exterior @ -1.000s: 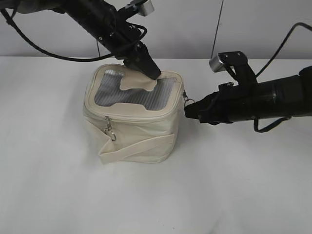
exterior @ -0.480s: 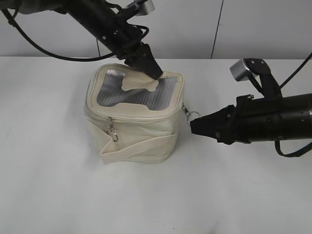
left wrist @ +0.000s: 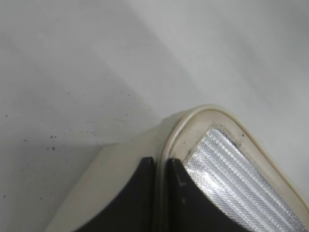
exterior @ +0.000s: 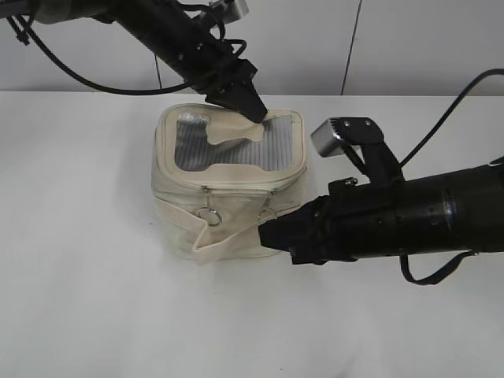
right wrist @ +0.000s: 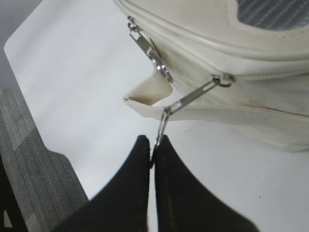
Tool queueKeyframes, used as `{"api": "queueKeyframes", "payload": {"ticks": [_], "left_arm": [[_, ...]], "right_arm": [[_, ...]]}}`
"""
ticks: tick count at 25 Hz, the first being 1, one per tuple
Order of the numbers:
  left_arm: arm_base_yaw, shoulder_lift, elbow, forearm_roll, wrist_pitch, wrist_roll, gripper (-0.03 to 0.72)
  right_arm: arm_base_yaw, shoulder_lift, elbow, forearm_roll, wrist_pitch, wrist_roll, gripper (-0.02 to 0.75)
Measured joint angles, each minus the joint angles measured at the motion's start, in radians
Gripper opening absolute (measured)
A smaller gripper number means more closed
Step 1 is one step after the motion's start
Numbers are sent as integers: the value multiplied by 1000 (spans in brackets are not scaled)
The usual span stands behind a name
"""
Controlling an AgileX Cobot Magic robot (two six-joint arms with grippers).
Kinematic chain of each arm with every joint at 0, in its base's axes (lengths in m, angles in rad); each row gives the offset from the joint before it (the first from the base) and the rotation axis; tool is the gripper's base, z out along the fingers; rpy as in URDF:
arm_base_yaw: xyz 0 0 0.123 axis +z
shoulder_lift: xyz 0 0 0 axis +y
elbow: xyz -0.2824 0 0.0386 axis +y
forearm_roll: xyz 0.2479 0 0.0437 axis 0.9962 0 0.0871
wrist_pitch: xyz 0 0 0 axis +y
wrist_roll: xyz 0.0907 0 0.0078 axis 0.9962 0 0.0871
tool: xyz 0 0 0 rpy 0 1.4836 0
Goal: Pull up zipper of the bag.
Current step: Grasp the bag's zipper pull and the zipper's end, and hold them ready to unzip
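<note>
The cream bag [exterior: 179,206] stands on the white table, its grey mesh lid [exterior: 272,146] facing up. My left gripper [exterior: 250,108] is shut on the lid's back rim; in the left wrist view its fingers [left wrist: 161,163] clamp the cream rim piping [left wrist: 193,116] beside the mesh. My right gripper [exterior: 272,233] is at the bag's front right, low down. In the right wrist view it [right wrist: 154,141] is shut on the ring of a silver zipper pull [right wrist: 190,98], drawn taut from the zipper line [right wrist: 263,76]. A second pull with a ring [right wrist: 150,52] dangles to the left and also shows in the exterior view [exterior: 209,214].
The bag's strap band [exterior: 228,236] wraps its lower front, with a loose folded end [right wrist: 147,94]. The table's edge and a grey floor strip [right wrist: 34,159] lie beyond in the right wrist view. A grey wall stands behind the table.
My right gripper moved from the bag's right corner round to its front, lower and further left, drawing the pull with it. The bag turned and shifted right. My left gripper stayed on the back rim.
</note>
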Motion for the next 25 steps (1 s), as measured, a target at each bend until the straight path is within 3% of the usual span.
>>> {"api": "queueKeyframes", "payload": {"ticks": [8,13,17,19,22,25], "left_arm": [[-25,-1,0,18,-21,-6,44],[-26,-1,0,23,-26,-17,44],[-25,-2,0,23,-19,-20,59],[-24,-3,0,15,-22,-28,112],[-13,-20,0,7,-43,-42,235],[5,-60,0,3,-50,-60,272]], "right_arm": [[186,99,-156,47,-138,14,13],[244,241,-318,42,-139,66,15],[250,258,-336,-1,-144,180,36],[237,246,-326,-103,-127,289,101],[188,201,-297,-324,-84,486,293],[101,132,-287,-564,-23,691,466]]}}
